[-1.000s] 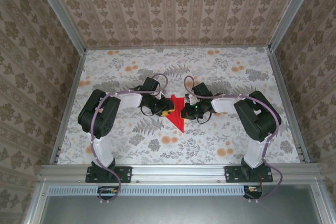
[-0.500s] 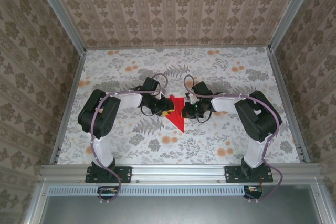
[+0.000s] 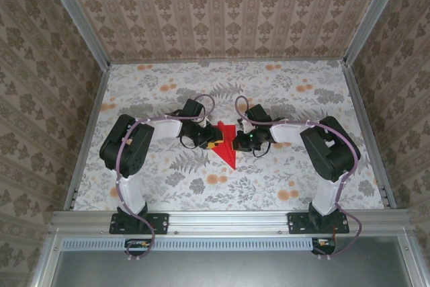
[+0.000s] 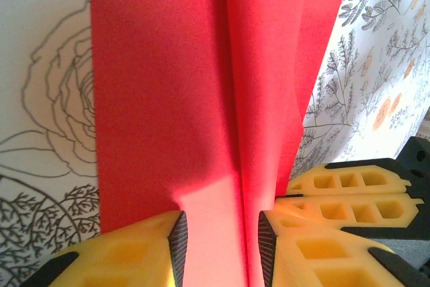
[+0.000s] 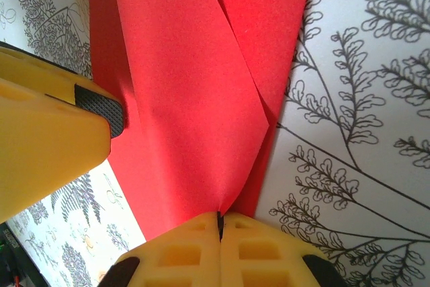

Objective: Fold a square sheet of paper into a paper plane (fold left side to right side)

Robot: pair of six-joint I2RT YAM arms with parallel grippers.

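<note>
The square sheet of paper [image 3: 228, 151] is bright red and folded into a pointed dart shape at the table's middle, its tip toward the near edge. My left gripper [image 3: 215, 140] meets it from the left. In the left wrist view the paper [image 4: 168, 92] runs between the left gripper [image 4: 222, 247], whose jaws stand apart on either side of a raised centre crease. My right gripper [image 3: 239, 140] comes from the right. In the right wrist view the right gripper [image 5: 220, 220] is shut on the edge of a lifted red flap [image 5: 188, 105].
The table [image 3: 289, 92] has a white cloth printed with grey leaves and orange flowers. Patterned walls and metal rails close it in on three sides. Both arms' elbows stand near the left and right table edges. The left gripper's yellow finger [image 5: 47, 132] lies close beside the right gripper.
</note>
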